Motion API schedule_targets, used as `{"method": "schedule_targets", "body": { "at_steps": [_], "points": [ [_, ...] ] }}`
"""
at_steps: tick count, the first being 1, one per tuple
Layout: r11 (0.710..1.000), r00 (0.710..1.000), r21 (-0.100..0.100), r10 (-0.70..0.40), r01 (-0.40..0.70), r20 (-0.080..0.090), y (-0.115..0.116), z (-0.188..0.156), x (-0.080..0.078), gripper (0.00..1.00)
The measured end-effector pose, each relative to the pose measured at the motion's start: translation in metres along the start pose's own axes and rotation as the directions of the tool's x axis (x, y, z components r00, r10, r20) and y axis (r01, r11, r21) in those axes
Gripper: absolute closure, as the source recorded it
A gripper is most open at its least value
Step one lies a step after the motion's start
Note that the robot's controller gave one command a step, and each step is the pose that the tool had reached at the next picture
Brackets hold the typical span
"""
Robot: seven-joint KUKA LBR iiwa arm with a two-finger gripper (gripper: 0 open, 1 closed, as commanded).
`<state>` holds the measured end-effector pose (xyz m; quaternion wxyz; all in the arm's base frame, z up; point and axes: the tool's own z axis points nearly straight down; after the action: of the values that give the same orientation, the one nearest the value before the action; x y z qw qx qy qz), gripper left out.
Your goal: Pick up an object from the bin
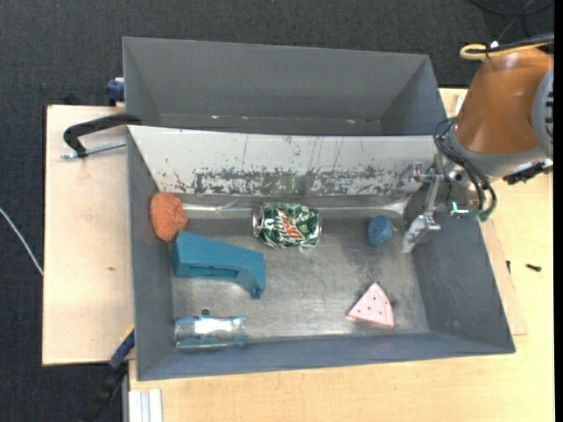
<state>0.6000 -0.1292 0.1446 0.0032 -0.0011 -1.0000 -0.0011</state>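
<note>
In the grey bin [281,86], your gripper [419,227] hangs just beside the blue ball [379,230]; you can't tell its grip.

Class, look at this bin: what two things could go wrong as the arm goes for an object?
The end effector hangs close to the bin's right wall, so it might scrape the wall going down. The small blue ball beside it is round and could roll away if nudged.
</note>
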Motion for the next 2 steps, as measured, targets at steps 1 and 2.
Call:
{"method": "schedule_targets", "body": {
  "at_steps": [1, 2],
  "points": [
    [1.0, 1.0, 0.002, -0.002, 0.002, 0.008, 0.0, -0.005, -0.002, 0.0],
    [1.0, 1.0, 0.001, -0.007, 0.007, 0.007, 0.015, 0.06, -0.001, 1.0]
  ]
}}
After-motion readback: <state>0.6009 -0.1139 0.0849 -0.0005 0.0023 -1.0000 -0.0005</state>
